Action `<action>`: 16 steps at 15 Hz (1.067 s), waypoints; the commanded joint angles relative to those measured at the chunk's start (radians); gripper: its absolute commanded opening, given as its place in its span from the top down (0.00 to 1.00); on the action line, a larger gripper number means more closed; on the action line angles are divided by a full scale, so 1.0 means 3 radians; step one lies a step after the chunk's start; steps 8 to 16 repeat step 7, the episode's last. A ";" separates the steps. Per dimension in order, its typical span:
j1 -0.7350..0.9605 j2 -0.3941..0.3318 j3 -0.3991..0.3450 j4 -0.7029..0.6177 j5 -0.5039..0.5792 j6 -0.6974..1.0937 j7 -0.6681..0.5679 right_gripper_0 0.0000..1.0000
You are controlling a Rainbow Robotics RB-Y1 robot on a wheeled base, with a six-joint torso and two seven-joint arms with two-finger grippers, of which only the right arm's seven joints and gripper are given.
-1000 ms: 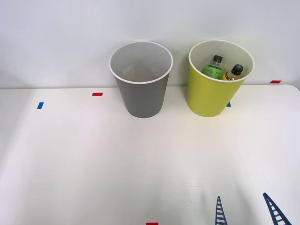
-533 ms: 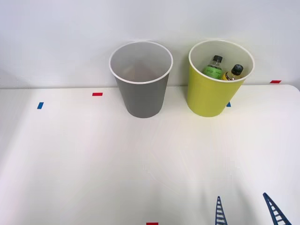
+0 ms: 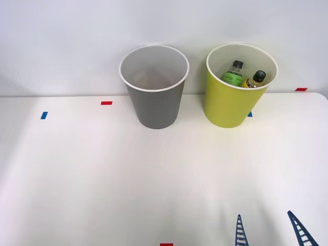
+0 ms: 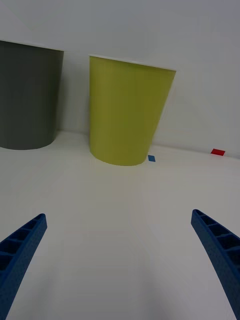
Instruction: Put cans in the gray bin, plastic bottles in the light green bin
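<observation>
The gray bin (image 3: 155,97) stands at the back of the table, left of the light green bin (image 3: 230,105); both are upright. Two plastic bottles lean inside the light green bin: one with a green label (image 3: 233,75) and one with a yellow label (image 3: 254,80), both black-capped. No cans are in sight on the table; the gray bin's floor is hidden. My right gripper (image 3: 270,230) is open at the table's front right, well short of the bins, with nothing between its blue fingers. The wrist view has the gray bin (image 4: 27,95) and the light green bin (image 4: 126,110) ahead of the gripper (image 4: 120,260).
Small tape marks dot the white table: red (image 3: 106,103), blue (image 3: 44,115), red (image 3: 301,89) at the back right, red (image 3: 166,244) at the front edge. A white wall rises right behind the bins.
</observation>
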 commanded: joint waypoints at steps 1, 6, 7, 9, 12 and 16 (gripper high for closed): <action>0.0000 0.0000 0.0000 0.0000 0.0000 0.0000 0.0000 0.00; 0.0000 0.0000 0.0000 0.0000 0.0000 0.0000 0.0000 0.00; 0.0000 0.0000 0.0000 0.0000 0.0000 0.0000 0.0000 0.00; 0.0000 0.0000 0.0000 0.0000 0.0000 0.0000 0.0000 0.00; 0.0000 0.0000 0.0000 0.0000 0.0000 0.0000 0.0000 0.00; 0.0000 0.0000 0.0000 0.0000 0.0000 0.0000 0.0000 0.00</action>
